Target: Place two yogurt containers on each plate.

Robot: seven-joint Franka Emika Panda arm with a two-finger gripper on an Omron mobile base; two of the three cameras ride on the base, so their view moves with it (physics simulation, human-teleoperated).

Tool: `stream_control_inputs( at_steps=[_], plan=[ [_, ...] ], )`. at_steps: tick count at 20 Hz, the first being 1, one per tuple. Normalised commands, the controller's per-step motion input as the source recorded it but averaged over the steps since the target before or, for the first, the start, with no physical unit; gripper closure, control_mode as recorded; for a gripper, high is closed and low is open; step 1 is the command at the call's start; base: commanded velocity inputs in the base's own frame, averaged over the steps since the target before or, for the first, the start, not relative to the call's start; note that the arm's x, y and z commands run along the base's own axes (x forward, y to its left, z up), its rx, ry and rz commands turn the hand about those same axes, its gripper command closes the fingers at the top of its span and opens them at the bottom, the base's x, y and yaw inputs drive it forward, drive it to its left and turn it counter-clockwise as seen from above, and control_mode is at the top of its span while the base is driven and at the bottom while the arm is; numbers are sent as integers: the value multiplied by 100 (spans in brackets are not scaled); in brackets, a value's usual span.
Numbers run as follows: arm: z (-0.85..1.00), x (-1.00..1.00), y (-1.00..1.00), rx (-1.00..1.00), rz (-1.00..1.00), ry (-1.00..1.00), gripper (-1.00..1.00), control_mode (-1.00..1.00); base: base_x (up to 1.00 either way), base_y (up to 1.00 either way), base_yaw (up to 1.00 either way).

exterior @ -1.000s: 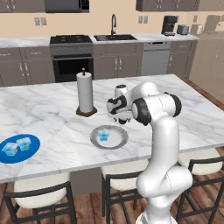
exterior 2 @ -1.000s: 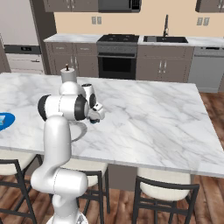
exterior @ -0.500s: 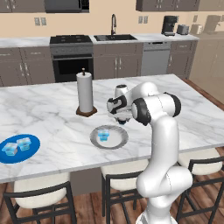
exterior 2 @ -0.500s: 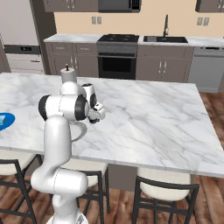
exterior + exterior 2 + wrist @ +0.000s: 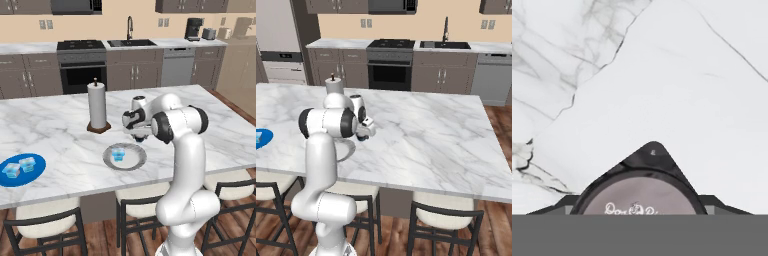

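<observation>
The dark yogurt cup (image 5: 644, 192) sits at six o'clock between the gripper (image 5: 643, 207) jaws, its lower half cut off. The jaws look closed on it, though contact is hard to confirm.

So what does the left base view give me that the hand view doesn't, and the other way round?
Left base view: the blue plate holding two pale cups, the grey plate holding one pale cup, and the paper towel roll behind it.
Hand view: a close look down on the dark yogurt container, its light printed top sitting right at the fingers.
Both: the marble counter beneath the gripper.
</observation>
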Motion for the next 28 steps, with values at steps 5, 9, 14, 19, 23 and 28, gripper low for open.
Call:
stream_control_inputs(
  at_steps=[5,9,14,19,23,28],
  plan=[
    [32,-62,-1,6,0,0,100,-100,0,0,0],
    [32,-64,0,8,0,0,100,-100,0,0,0],
    [12,-72,1,6,0,0,100,-100,0,0,0],
    [0,-51,14,2,0,0,100,-100,0,0,0],
    [0,-8,21,0,-2,0,100,-100,0,0,0],
    [-1,0,26,0,-1,0,100,-100,0,0,0]
  ],
)
